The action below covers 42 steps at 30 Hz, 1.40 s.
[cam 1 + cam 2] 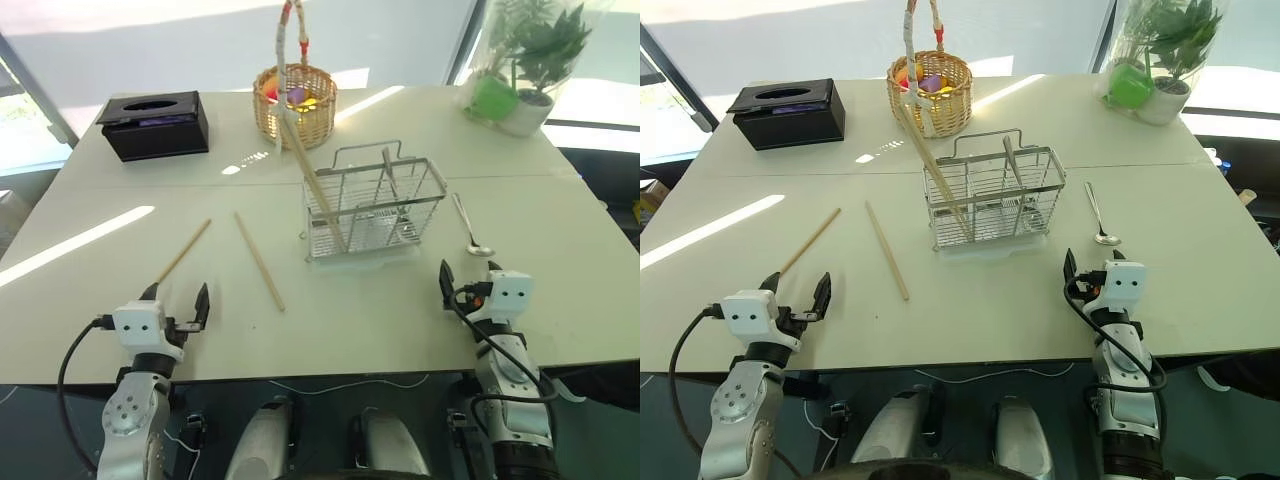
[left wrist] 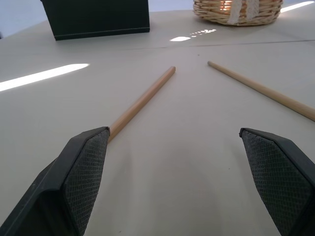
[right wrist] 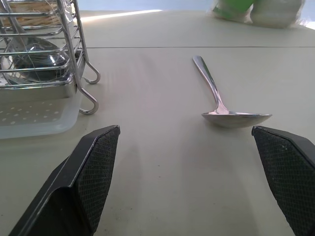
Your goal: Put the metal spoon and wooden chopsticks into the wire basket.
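Note:
The wire basket stands mid-table on a white drip tray. Two wooden chopsticks lean out of its left end, and a shiny spoon bowl shows inside it. Two more chopsticks lie flat to the left, one just ahead of my left gripper, the other to its right. A metal spoon lies right of the basket, bowl toward my right gripper. Both grippers hover open and empty at the table's front edge.
A black tissue box sits at the back left and a round wicker basket with a tall handle at the back centre. A potted plant in clear wrap stands at the back right.

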Tool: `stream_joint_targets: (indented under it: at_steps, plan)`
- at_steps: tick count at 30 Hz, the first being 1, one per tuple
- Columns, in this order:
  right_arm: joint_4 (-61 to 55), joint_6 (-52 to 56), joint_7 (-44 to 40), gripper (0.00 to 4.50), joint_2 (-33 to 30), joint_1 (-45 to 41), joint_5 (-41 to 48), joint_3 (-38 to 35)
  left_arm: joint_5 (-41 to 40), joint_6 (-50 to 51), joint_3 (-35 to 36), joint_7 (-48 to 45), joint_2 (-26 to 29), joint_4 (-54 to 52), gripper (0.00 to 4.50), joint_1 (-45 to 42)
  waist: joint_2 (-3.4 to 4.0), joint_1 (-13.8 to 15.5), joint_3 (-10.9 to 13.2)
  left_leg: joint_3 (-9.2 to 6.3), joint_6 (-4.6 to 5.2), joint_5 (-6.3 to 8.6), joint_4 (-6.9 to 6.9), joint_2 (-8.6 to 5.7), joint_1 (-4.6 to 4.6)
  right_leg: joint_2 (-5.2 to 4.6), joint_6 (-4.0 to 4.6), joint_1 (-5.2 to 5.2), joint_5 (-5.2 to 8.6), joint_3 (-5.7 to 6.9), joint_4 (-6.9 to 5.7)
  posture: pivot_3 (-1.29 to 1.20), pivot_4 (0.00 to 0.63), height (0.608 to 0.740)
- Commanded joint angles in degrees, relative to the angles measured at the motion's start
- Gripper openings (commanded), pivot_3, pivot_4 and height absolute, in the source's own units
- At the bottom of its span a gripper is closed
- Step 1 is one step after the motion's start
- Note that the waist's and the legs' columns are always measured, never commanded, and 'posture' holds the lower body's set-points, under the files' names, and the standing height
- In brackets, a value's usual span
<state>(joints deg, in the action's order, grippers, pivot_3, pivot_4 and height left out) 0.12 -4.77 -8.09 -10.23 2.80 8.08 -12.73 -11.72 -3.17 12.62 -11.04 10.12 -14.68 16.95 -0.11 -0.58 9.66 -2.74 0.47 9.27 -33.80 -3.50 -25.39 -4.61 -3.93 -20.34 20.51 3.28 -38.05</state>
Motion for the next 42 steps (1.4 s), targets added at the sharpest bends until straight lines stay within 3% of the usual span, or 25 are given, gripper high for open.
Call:
stream_joint_targets:
  at_steps: [1,35,39,42]
  plan:
    - [0.6,0.1,0.5,4.44,0.6,0.9,-0.2,0.1,0.2,-0.3,0.4,0.0,0.5,-1.0,4.5,-0.7,0.0,0.0,0.0,0.0,0.0,0.0,0.0,0.0,0.0,0.0,0.0,0.0,0.0,0.0,0.0,0.0,0.15,0.74]
    - [0.5,1.0,0.1,4.44,-0.8,0.5,-0.1,-0.2,0.4,0.7,0.6,-0.5,2.1,-0.6,4.5,-3.6,0.0,0.0,0.0,0.07,0.0,0.0,0.0,0.02,0.0,-0.01,-0.01,-0.02,-0.01,-0.02,0.0,0.0,0.15,0.74]
    - [0.0,1.5,0.1,4.44,-1.0,0.9,0.0,-0.4,-2.4,4.5,1.2,-5.3,6.7,-2.4,4.5,-3.3,-0.01,0.0,0.0,0.07,0.0,0.0,0.0,0.02,0.0,-0.01,-0.01,-0.03,-0.01,-0.02,0.0,0.0,0.15,0.74]
    - [-0.1,1.9,-0.1,4.44,-1.2,0.8,0.2,-0.4,-13.1,12.9,2.5,-15.5,14.5,-8.3,4.5,-2.9,-0.02,0.0,0.0,0.07,0.0,0.0,0.02,0.03,-0.01,-0.01,0.01,-0.05,0.0,-0.02,0.0,0.0,0.15,0.74]
